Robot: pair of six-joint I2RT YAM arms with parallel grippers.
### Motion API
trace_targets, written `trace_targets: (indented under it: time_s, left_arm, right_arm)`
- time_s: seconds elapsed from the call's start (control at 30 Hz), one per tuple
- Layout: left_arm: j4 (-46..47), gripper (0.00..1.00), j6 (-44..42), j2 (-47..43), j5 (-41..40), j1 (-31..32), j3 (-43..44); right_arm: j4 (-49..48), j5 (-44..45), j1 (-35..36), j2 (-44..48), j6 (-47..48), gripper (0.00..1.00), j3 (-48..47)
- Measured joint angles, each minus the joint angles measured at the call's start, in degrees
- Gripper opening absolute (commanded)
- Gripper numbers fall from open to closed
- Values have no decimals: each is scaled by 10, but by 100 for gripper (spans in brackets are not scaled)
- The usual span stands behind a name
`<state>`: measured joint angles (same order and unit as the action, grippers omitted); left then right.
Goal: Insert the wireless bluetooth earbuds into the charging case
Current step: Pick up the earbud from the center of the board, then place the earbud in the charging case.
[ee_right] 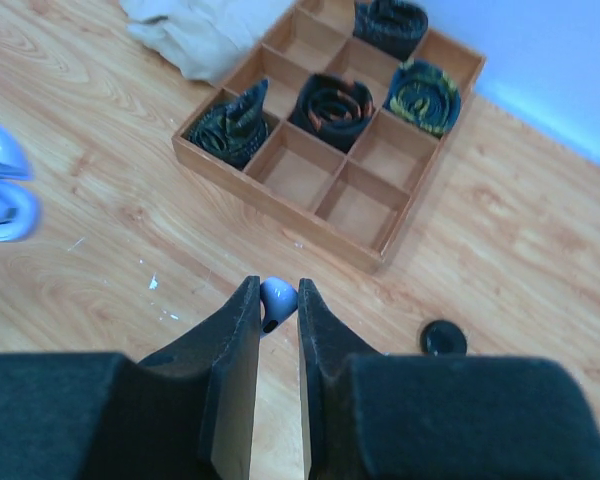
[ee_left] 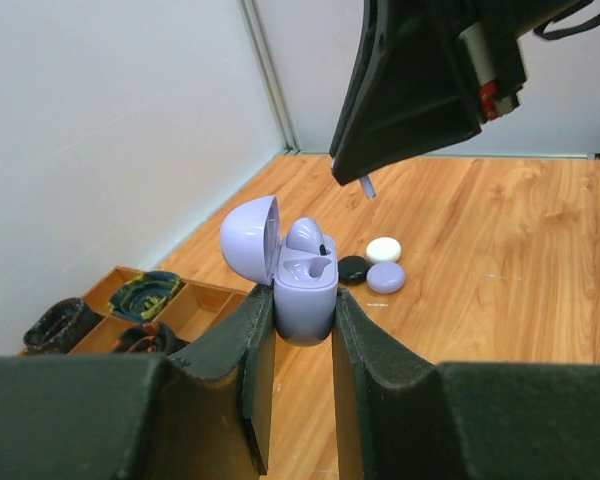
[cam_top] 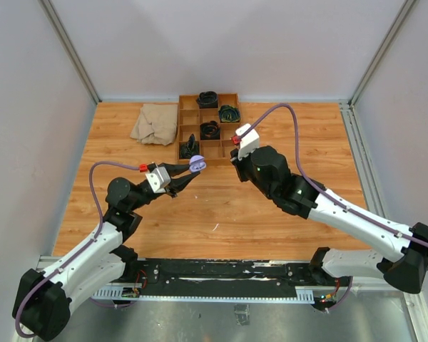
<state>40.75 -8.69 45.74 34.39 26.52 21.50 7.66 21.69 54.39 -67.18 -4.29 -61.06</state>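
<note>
Had open lilac charging case [ee_left: 305, 285] clamped in left gripper [ee_left: 303, 308], above table [ee_left: 510, 250]. Spotted seated bud [ee_left: 305, 236] only on left wrist. Had lilac earbud [ee_right: 278, 299] pinched tight in right gripper [ee_right: 277, 288], clear only on right wrist.

Left arm [cam_top: 93, 246] and right arm [cam_top: 342, 210] as I drive them: both reach from their near bases toward the middle, tips facing. The left tool [ee_left: 303, 312] clamps a lilac case [ee_left: 305, 280]. The right tool [ee_right: 278, 312], pitched downward, pinches an earbud [ee_right: 278, 296].
</note>
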Motion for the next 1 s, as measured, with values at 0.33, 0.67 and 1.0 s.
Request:
trace_targets:
  time_s: [0.33, 0.67, 1.0]
  left_arm:
    - [-1, 0, 11, 7, 11, 0, 3]
    - [-1, 0, 16, 7, 17, 0, 4]
    - [-1, 0, 21, 7, 24, 0, 7]
  right_arm:
    - [-100, 17, 99, 21, 118, 21, 0]
    - [-206, -12, 148, 6, 207, 21, 0]
    - [-254, -33, 161, -28, 239, 21, 6]
